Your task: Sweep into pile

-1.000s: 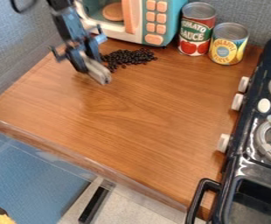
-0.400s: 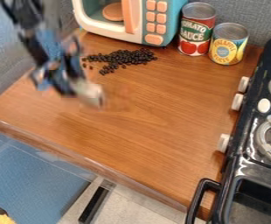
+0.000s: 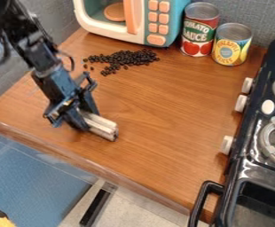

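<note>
Beans (image 3: 128,59) lie, in the camera view, as a dark, ragged patch near twelve o'clock on the desk (image 3: 163,102), just in front of the toy microwave (image 3: 144,26), with a few strays (image 3: 92,68) off its nine o'clock edge. The pincer (image 3: 112,134) is at about seven o'clock, well apart from them, its two pale fingers closed together on nothing. To gather well, it should come down outside the strays, tips skimming the desk, then push slowly toward three o'clock in short strokes, lifting before each return so nothing scatters.
</note>
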Available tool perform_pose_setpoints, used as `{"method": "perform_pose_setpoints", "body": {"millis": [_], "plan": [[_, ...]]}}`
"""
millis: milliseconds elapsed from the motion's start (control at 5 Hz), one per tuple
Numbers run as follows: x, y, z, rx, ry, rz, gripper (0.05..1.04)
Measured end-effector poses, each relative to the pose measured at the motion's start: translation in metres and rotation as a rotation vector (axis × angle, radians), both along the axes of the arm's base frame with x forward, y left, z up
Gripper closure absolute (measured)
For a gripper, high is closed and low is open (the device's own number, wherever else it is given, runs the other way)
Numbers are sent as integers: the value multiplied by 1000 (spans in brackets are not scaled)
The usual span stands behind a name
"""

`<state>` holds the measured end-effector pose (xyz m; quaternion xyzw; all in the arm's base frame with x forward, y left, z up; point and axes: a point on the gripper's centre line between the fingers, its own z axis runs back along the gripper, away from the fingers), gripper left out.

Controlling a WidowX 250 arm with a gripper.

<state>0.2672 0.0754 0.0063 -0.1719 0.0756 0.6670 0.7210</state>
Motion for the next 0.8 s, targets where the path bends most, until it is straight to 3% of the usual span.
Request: {"method": "perform_pose_setpoints", "body": {"millis": [200, 400, 600, 800], "plan": [[5, 1, -1, 8, -38, 12, 624], [1, 0, 0, -22, -32, -2, 327], [-10, 22, 24, -76, -77, 56, 91], [-20, 52, 64, -102, -154, 119, 79]]}}
